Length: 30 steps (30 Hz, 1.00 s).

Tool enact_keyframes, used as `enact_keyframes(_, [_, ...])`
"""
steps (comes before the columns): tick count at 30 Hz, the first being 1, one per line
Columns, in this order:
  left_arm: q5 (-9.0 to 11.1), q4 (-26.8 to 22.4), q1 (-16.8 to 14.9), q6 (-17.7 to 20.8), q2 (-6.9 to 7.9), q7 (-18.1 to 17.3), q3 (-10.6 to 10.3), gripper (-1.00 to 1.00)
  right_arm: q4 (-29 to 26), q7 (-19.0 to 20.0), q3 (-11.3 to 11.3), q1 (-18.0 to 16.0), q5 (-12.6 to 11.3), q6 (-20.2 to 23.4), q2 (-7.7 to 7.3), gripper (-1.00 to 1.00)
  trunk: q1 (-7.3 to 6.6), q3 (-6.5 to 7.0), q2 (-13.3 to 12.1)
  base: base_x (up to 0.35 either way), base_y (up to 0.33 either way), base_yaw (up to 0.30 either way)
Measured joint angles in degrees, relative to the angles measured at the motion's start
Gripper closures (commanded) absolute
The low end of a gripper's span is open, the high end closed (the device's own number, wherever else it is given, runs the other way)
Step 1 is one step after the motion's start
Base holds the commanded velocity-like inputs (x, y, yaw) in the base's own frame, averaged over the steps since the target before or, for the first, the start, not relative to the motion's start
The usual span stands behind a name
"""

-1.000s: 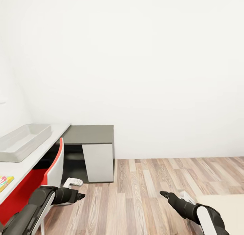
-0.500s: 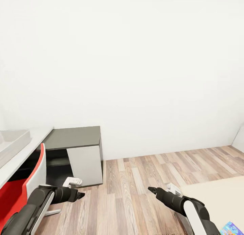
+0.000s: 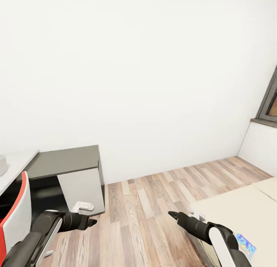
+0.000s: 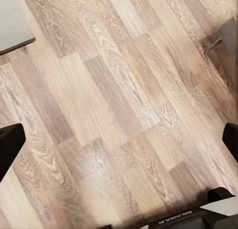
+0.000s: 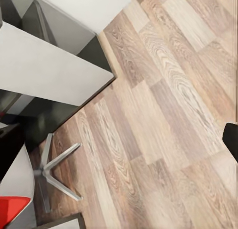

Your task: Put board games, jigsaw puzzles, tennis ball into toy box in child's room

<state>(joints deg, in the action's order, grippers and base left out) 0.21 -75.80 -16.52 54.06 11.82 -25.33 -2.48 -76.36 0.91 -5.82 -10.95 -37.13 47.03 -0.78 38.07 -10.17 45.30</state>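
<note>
**Mia:** Where is a toy?

**Ben:** Look at the bed (image 3: pixel 231 207) on the right. A game box (image 3: pixel 246 245) lies flat on it, close to the near edge, just past the right arm. I can see only a blue, many-coloured bit of it.

**Mia:** Is it hard to pick up?

**Ben:** I think not. It looks like a thin cardboard box, so it should be light and stiff. The print may be smooth and a bit slippery. The lid could slide off if you grab only the top.

**Mia:** So where do you hold it?

**Ben:** On a long side, I guess, with one finger under and one on top. The bed is soft, so a finger can push down beside the box and slip under its edge. Pinch gently, or the cardboard may dent.

**Mia:** What is the left claw (image 3: pixel 92 222) doing?

**Ben:** It hangs over the wood floor (image 3: pixel 154 197), near the dark cabinet (image 3: pixel 65 161). In its own camera the fingers (image 4: pixel 9 145) sit far out at both sides. So it is spread wide. It holds nothing and touches nothing.

**Mia:** And the right claw (image 3: pixel 173 215)?

**Ben:** It is over the floor too, beside the bed. One finger (image 5: pixel 232 140) shows far out at the side of its camera, so it looks spread as well. Nothing is in it.

**Mia:** And the toy box (image 3: pixel 2 165)?

**Ben:** Just a corner peeks in at the far left, on the table (image 3: pixel 17 162), well apart from the game.
</note>
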Motion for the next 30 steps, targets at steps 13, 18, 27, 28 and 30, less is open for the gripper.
enact_keyframes(13, [0.16, -0.66, 0.03, 0.05, 0.25, -0.17, 0.78, -1.0, -2.46, -0.06, -0.3, 0.0, -0.07, 0.14, -0.07, -1.0, 0.0, -0.52, 0.0, 0.0, 0.012, -0.263])
enact_keyframes(18, [0.21, -0.8, 0.03, 0.2, 0.53, -0.78, 0.92, -1.0, -2.92, -0.09, -0.59, 0.01, -0.1, 0.24, -0.04, -1.0, 0.0, -0.8, 0.0, 0.0, 0.001, -0.233])
enact_keyframes(27, [0.06, -0.83, 0.06, 0.36, 0.61, -1.37, 0.44, -1.0, -3.86, -0.07, -2.6, 0.01, -0.13, 0.75, -0.14, -1.0, 0.0, -1.38, 0.0, 0.0, 0.0, -0.217])
enact_keyframes(28, [0.06, -0.82, 0.09, 0.3, 0.61, -1.37, 0.38, -1.0, -3.91, -0.06, -2.98, 0.01, -0.14, 0.81, -0.13, -1.0, 0.0, -1.45, 0.0, 0.0, 0.0, -0.196])
enact_keyframes(30, [0.04, -0.81, 0.13, 0.25, 0.55, -1.41, 0.33, -1.0, -4.0, -0.05, -3.61, 0.02, -0.18, 0.95, -0.12, -1.0, 0.0, -1.6, 0.0, 0.0, 0.0, -0.191])
